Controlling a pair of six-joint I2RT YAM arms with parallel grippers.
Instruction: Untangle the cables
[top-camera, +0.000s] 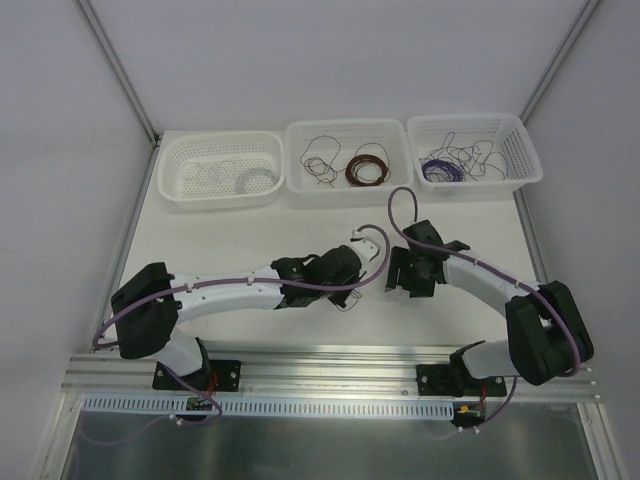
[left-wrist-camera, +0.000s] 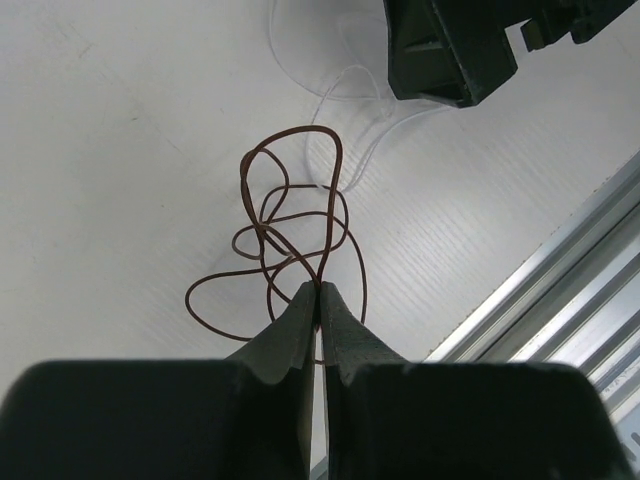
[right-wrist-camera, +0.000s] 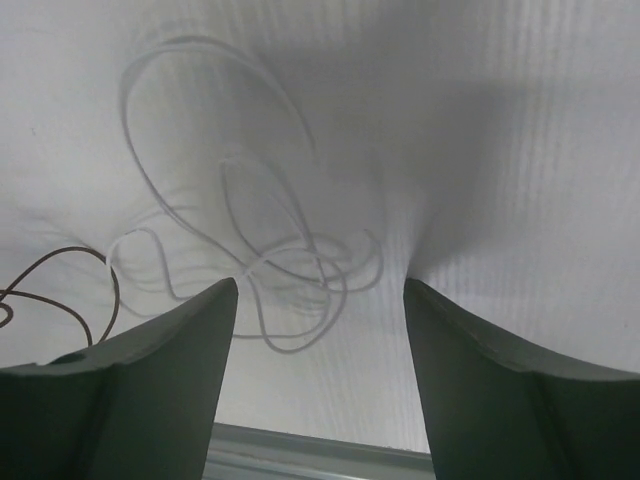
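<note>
While left fingers (left-wrist-camera: 318, 305) clamp a brown wire (left-wrist-camera: 300, 200) by the worktop's (left-wrist-camera: 100, 150) near edge and right fingers (top-camera: 402, 282) hang open over a pale wire (right-wrist-camera: 280, 250), these cables (left-wrist-camera: 330, 185) look unparted; others lie in far-edge baskets (top-camera: 348, 124).

Matt white table (top-camera: 250, 235), finely ribbed, looks like corrugated plastic sheet. Of the cables (left-wrist-camera: 292, 250), brown strand (left-wrist-camera: 341, 168) smooth, plastic-sheathed, slight sheen; pale strand (right-wrist-camera: 300, 262) smooth, semi-translucent. Left gripper (left-wrist-camera: 318, 292) and right gripper (right-wrist-camera: 320, 290): dark matt plastic, faint grain. At 12 o'clock baskets (top-camera: 345, 197): white perforated plastic, low gloss. At 6 o'clock rail (top-camera: 330, 362): bare grooved aluminium, satin. Arm links (top-camera: 225, 297) smooth white plastic, joints matt black.
</note>
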